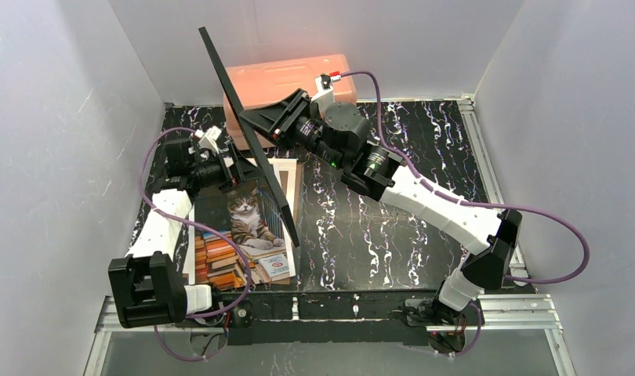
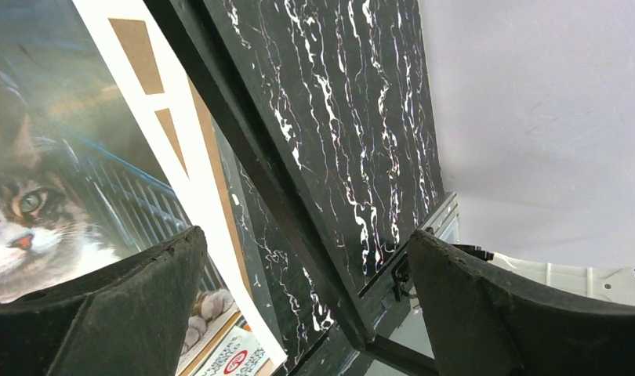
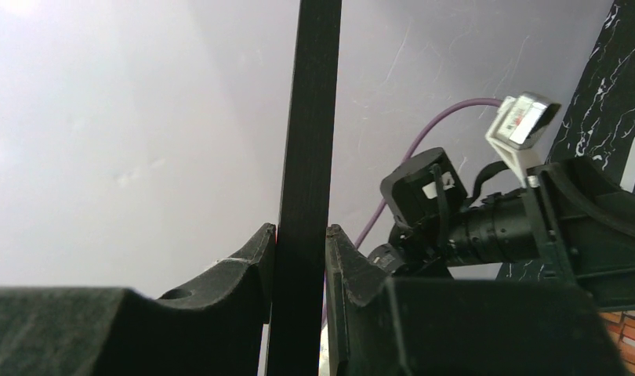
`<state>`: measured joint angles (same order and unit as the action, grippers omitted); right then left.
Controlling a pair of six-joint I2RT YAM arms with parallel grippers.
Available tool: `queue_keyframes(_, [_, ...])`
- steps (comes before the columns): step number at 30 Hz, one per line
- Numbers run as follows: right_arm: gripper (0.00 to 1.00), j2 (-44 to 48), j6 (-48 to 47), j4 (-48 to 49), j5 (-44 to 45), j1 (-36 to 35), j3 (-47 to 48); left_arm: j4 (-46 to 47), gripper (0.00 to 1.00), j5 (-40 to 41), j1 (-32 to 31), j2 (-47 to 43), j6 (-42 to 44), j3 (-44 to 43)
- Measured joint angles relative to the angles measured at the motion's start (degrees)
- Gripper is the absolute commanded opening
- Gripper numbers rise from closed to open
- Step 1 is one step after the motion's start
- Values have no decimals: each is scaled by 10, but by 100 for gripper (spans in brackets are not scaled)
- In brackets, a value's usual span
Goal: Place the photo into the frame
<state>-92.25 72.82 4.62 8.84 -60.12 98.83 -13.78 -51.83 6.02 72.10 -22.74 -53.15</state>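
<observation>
The right end effector point(image 3: 302, 249) pinches the frame point(image 1: 248, 133), tipping it up so the photo point(image 1: 240, 223) shows. The left end effector point(image 2: 306, 266) is spread wide, maybe ready to grab it.

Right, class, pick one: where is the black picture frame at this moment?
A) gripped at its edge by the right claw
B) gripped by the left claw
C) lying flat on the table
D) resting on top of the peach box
A: the right claw is shut on the edge of the frame, which stands steeply tilted beside the photo, while the left claw is open and holds nothing.
</observation>
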Motion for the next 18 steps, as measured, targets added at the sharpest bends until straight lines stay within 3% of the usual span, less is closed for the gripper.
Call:
queue_keyframes(10, [1,0,25,30,-4,0,-3,95,95,40,-42,16,-60,83])
queue_keyframes(15, [1,0,40,51,-7,0,-10,137,76,47,-43,17,-82,88])
queue_keyframes(18, [1,0,44,62,-7,0,-22,157,53,47,-43,17,-93,88])
